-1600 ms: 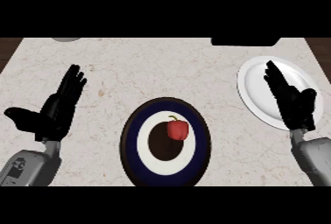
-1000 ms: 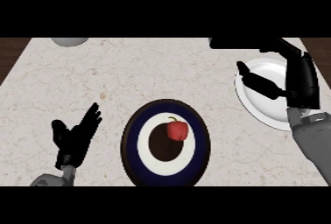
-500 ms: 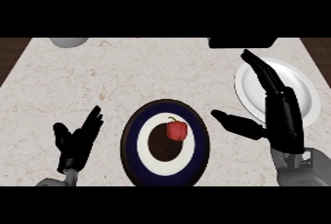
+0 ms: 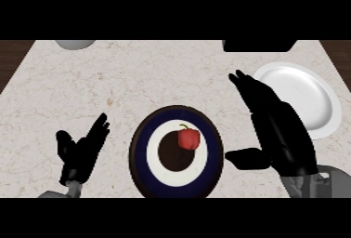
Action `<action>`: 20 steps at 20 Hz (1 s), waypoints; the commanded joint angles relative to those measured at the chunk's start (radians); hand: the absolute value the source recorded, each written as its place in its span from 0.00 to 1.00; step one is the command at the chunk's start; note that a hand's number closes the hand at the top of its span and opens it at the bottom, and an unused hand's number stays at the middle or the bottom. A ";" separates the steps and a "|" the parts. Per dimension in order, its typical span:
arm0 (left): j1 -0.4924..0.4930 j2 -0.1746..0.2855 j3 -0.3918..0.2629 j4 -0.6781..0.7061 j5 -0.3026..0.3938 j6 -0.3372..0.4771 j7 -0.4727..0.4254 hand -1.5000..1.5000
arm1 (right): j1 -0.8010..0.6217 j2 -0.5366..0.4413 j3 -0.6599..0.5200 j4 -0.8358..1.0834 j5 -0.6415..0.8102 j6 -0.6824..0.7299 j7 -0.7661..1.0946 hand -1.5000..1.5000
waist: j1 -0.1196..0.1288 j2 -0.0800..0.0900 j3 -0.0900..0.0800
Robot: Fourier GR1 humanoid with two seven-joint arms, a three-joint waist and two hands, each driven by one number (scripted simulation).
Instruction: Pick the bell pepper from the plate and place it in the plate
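Bell pepper (image 4: 189,138) on dark-rimmed plate (image 4: 141,153) — right hand (image 4: 280,132) beside it, fingers straight; left hand (image 4: 79,157) fingers spread

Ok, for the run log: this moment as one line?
phase: pre-grasp | bell pepper: on dark-rimmed plate | right hand: open, beside dark-rimmed plate | left hand: open, resting | white plate: far right

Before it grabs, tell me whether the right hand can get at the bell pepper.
Probably yes: the right hand is open beside the dark plate, and nothing stands between it and the bell pepper.
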 commanded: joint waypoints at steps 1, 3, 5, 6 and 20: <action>-0.030 -0.017 -0.009 0.028 -0.014 0.005 0.030 0.50 | -0.103 0.110 0.096 0.039 0.064 0.154 0.216 0.00 | 0.009 0.007 -0.001; -0.020 0.000 0.014 0.028 -0.006 -0.014 0.031 0.50 | -0.099 0.149 0.112 0.055 0.083 0.193 0.253 0.00 | 0.006 0.008 0.000; -0.027 -0.028 -0.004 -0.001 -0.022 0.010 0.059 0.50 | -0.156 0.257 0.129 0.102 0.114 0.223 0.303 0.00 | 0.008 0.008 0.000; 0.009 -0.046 0.001 0.021 -0.021 0.000 0.004 0.50 | -0.132 0.246 0.123 0.092 0.115 0.247 0.300 0.00 | 0.005 0.008 0.000; 0.003 -0.036 0.067 0.050 -0.038 -0.072 0.003 0.50 | 0.028 0.495 0.177 0.354 0.323 0.180 0.239 0.00 | 0.001 0.009 0.001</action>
